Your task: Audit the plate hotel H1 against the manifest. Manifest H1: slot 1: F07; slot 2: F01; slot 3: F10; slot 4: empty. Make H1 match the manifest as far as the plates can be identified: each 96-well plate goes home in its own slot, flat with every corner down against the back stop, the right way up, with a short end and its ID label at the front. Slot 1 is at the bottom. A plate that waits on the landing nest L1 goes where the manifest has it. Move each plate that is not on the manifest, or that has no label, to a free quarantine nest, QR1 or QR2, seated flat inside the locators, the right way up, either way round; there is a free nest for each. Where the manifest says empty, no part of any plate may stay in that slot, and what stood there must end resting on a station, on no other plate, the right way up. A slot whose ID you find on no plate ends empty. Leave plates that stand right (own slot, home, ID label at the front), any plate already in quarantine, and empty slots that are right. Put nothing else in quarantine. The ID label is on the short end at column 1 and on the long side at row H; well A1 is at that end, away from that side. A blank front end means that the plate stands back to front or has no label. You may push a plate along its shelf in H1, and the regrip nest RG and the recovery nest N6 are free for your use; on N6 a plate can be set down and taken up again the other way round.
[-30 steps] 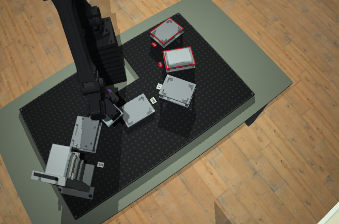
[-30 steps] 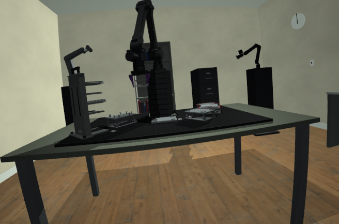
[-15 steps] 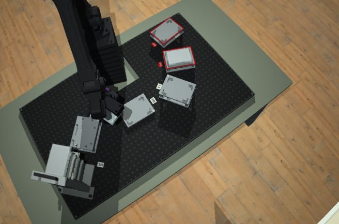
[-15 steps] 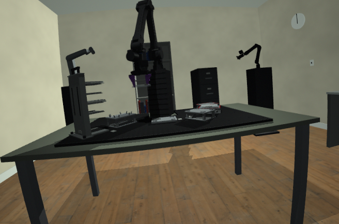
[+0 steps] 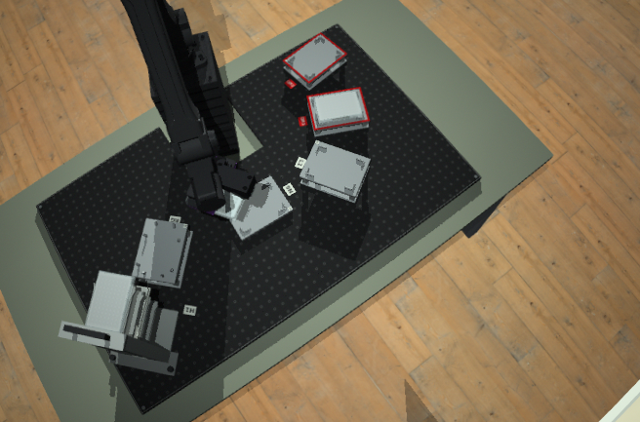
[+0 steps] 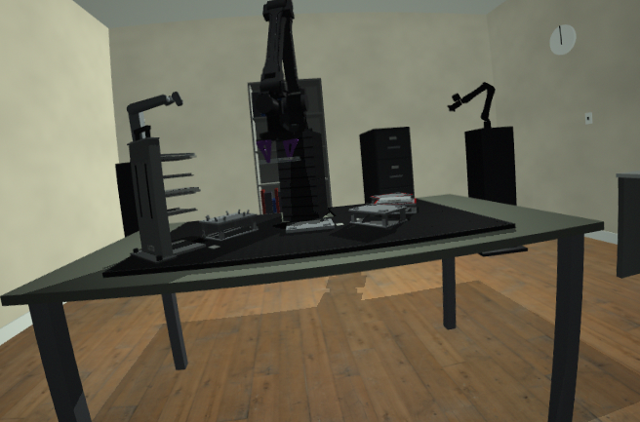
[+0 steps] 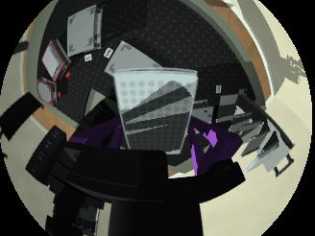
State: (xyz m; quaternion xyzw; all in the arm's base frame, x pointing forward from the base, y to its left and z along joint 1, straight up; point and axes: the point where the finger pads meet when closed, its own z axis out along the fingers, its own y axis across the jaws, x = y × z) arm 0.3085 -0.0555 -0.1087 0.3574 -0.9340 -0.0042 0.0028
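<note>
I've got a plate clamped in the jaws of the gripper, gripped across its width, with a purple finger showing on either side of it in the wrist view. The plate hangs flat, high above the black mat on the desk, left of the frame's centre in the top view.

Directly below sits a grey nest, and the arm covers its left end. My guess is that this is the recovery nest, where the plate can be set down and taken up the other way round. The nest's tag is too small for me to read.

In the top view, toward the upper middle, are the two red-framed quarantine nests. The upper one shows a bare grey deck, while the lower one carries a pale plate. Just below them is another bare nest.

At lower left stands the hotel, with a bare grey shelf showing on top. From above I can't count its slots.

The exterior view gives me what the top view can't, which is height. The gripper is well above the desk, and the hotel's shelves are stacked at the left of the frame. Only the wrist view shows the well grid on the held plate. I can't see an ID label from any camera.
</note>
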